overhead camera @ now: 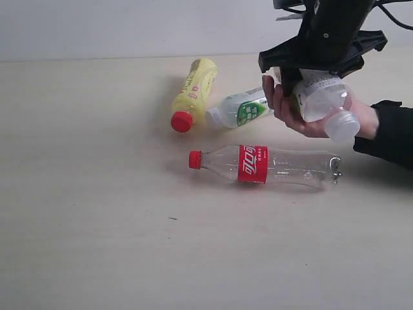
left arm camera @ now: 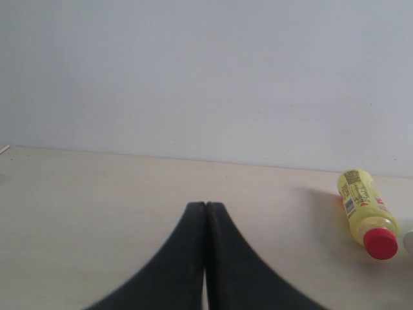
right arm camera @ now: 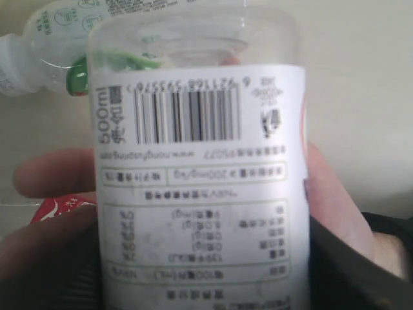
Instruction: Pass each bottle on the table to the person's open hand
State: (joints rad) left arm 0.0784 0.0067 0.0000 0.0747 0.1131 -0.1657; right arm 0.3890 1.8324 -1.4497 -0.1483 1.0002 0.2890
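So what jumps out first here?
The right gripper clasping the white-labelled bottle in a person's hand, at the right of the exterior view. Then three more lying on the table: yellow bottle, green-label bottle and red-label bottle. The left gripper is shut and empty.

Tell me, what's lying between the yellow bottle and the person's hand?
A small clear green-labelled bottle lies on its side there, as the exterior view shows.
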